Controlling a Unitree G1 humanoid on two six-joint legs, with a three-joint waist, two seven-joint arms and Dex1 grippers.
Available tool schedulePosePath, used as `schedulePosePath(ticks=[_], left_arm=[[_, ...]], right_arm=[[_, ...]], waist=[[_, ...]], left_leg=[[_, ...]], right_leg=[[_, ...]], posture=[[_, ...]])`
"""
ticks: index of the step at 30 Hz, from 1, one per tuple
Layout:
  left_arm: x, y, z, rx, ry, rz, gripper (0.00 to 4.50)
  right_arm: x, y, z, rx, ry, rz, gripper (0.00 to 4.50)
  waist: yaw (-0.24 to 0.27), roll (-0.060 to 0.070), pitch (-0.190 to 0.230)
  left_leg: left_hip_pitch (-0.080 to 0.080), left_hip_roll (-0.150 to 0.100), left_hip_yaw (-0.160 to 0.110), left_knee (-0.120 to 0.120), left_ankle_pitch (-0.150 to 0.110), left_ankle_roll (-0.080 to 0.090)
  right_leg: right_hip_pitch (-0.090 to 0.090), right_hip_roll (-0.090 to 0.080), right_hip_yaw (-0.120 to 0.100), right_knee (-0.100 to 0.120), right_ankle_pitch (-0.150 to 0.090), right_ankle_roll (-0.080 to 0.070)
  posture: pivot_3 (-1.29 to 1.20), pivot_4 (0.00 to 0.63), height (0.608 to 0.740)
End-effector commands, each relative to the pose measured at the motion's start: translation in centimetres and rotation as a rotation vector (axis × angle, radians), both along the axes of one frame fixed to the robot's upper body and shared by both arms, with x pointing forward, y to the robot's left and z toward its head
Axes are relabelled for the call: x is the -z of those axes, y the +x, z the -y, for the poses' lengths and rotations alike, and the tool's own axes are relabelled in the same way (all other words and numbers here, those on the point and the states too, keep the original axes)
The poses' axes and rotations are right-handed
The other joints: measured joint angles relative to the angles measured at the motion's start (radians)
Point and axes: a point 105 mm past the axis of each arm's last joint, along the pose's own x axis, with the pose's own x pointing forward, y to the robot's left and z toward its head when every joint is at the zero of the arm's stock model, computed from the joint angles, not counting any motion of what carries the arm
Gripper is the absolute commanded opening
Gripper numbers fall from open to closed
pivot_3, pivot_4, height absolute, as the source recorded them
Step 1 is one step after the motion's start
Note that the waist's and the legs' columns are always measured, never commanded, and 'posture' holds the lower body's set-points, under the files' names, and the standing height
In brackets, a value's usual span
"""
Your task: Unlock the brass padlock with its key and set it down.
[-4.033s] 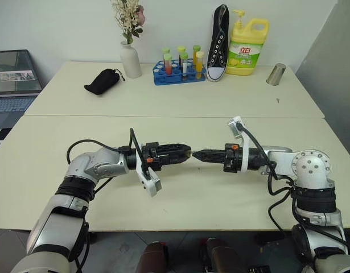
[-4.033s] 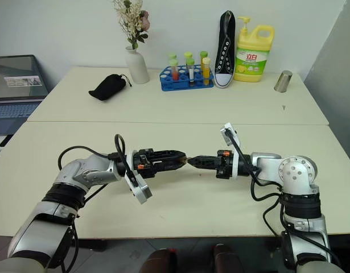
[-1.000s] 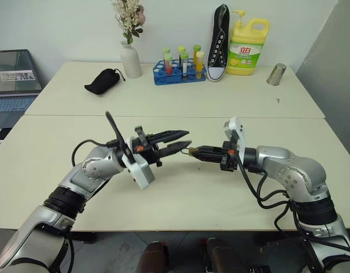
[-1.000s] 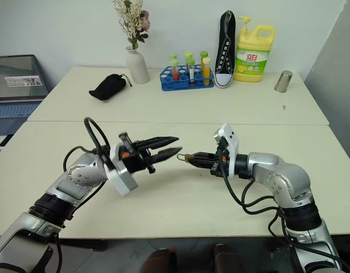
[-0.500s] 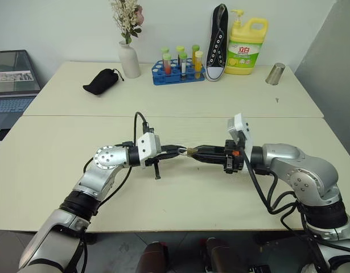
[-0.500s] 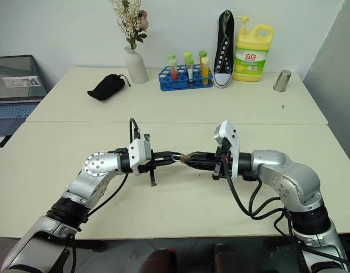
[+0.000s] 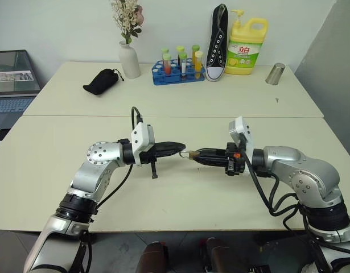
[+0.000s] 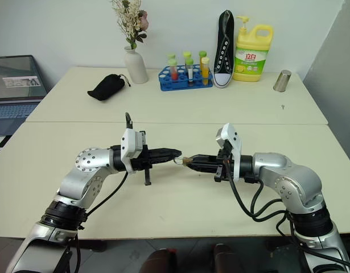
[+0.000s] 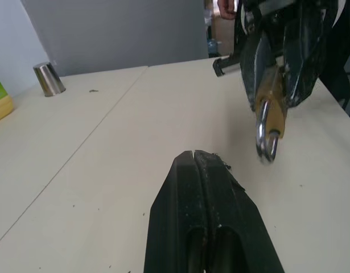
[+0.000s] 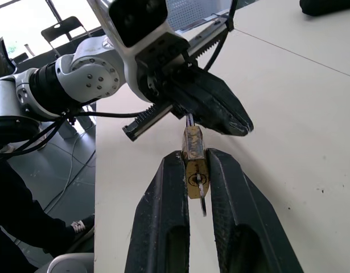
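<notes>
While the brass padlock (image 10: 194, 162) hangs above the table (image 7: 180, 199), pinched in the right gripper (image 7: 193, 154), the left gripper (image 7: 181, 148) has snapped shut, empty, just beside its shackle (image 9: 266, 139), so unlocking remains undone.

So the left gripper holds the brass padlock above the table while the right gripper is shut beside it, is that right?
Not quite: the arms are swapped. The right gripper holds the brass padlock; the left gripper is shut beside it, as the right wrist view shows.
</notes>
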Motion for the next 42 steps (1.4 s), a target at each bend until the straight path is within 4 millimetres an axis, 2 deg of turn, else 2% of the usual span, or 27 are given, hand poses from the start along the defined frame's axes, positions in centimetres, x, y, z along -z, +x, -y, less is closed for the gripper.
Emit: schedulePosePath(ticks=[1,11,18,23,31,42], left_arm=[[-1.4,-0.9,0.4,0.029,-0.022,0.039,0.0],[-1.6,-1.9,0.1,0.048,-0.005,0.007,0.0],[-1.8,-3.9,-0.2,0.112,0.018,-0.101,0.0],[-2.3,-4.6,-0.2,0.133,0.008,-0.156,0.0],[-4.4,-3.5,0.4,0.083,-0.107,-0.205,0.0],[-4.7,-3.2,0.8,0.073,-0.096,-0.174,0.0]], right_arm=[[-0.9,0.1,0.3,-0.001,0.016,0.042,0.17],[-0.9,0.1,0.4,0.0,0.018,0.033,0.17],[-0.8,0.1,0.6,0.004,0.02,0.029,0.17],[-0.7,0.2,0.6,0.006,0.018,0.026,0.17],[-0.6,0.0,0.4,-0.011,0.014,0.02,0.17],[-0.4,-0.4,0.1,-0.027,0.012,0.015,0.17]], waist=[[0.0,0.0,0.0],[0.0,0.0,0.0],[-0.001,0.0,0.0],[-0.001,0.0,0.0],[-0.001,0.0,0.0],[0.0,0.0,0.0]], left_leg=[[0.0,0.0,0.0,0.0,0.0,0.0],[0.0,0.0,0.0,0.0,0.0,0.0],[0.0,0.0,0.0,0.0,0.0,0.0],[0.0,0.0,0.0,0.0,0.0,0.0],[0.0,0.0,0.0,0.0,0.0,0.0],[0.0,0.0,0.0,0.0,0.0,0.0]], right_leg=[[0.0,0.0,0.0,0.0,0.0,0.0],[0.0,0.0,0.0,0.0,0.0,0.001],[0.0,0.0,0.001,0.0,-0.003,0.004],[0.0,0.0,0.001,0.0,-0.003,0.004],[0.0,0.0,0.001,0.0,-0.003,0.005],[0.0,0.0,0.001,0.0,-0.003,0.005]], posture=[[0.0,0.15,0.74],[0.0,0.15,0.74],[0.0,0.15,0.74],[0.0,0.15,0.74],[0.0,0.15,0.74],[0.0,0.15,0.74]])
